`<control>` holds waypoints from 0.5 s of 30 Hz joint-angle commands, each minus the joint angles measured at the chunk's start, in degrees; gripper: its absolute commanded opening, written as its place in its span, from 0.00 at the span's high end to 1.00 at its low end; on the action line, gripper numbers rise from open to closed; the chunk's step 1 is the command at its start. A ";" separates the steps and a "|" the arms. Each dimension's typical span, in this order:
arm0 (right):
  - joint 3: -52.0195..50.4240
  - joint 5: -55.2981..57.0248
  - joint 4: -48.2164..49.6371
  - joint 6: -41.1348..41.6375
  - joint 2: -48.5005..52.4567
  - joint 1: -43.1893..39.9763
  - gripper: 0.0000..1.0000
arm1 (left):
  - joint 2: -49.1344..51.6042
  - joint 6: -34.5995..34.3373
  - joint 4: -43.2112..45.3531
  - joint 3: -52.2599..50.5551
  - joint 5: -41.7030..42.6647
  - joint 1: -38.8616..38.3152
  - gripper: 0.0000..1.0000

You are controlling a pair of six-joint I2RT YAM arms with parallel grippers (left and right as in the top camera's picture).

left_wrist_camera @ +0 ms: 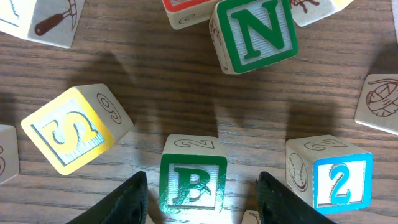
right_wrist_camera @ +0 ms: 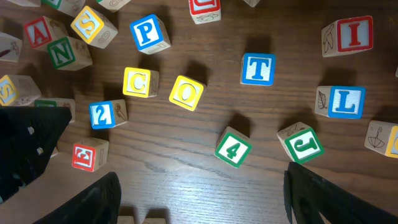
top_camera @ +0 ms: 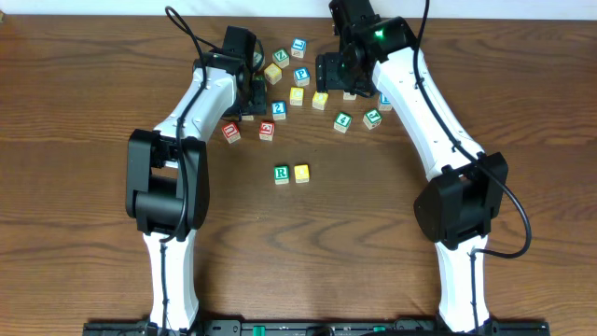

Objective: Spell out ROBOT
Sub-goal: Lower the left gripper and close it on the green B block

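readable: green b block [left_wrist_camera: 189, 183], yellow o block [right_wrist_camera: 186, 93], blue t block [right_wrist_camera: 257, 69], green r block [top_camera: 282, 175].

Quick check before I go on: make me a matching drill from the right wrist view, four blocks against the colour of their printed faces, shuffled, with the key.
Blocks:
1. T block
2. O block
3. 4 block
4. I block

Face colours:
a. red
b. green
c. blue
d. yellow

Pairs: 1-c, 2-d, 3-b, 4-a.
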 commanded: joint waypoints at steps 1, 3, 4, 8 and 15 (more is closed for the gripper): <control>-0.39 0.48 -0.17 -0.70 -0.68 0.61 0.20 | 0.59 0.33 0.26 -1.60 -0.94 -0.11 0.45; -0.39 0.48 -0.17 -0.70 -0.68 0.61 0.20 | 0.59 0.33 0.98 -2.32 -0.96 -0.11 0.45; -0.39 0.48 -0.17 -0.70 -0.68 0.61 0.20 | 0.59 0.35 1.20 -2.51 -0.98 -0.11 0.46; -0.39 0.48 -0.24 -0.70 -0.68 0.61 0.20 | 0.59 0.55 2.01 -2.95 -2.08 -0.11 0.57; -0.39 0.48 -0.24 -0.70 -0.68 0.61 0.20 | 0.15 1.01 3.02 -2.27 -3.10 -0.11 0.73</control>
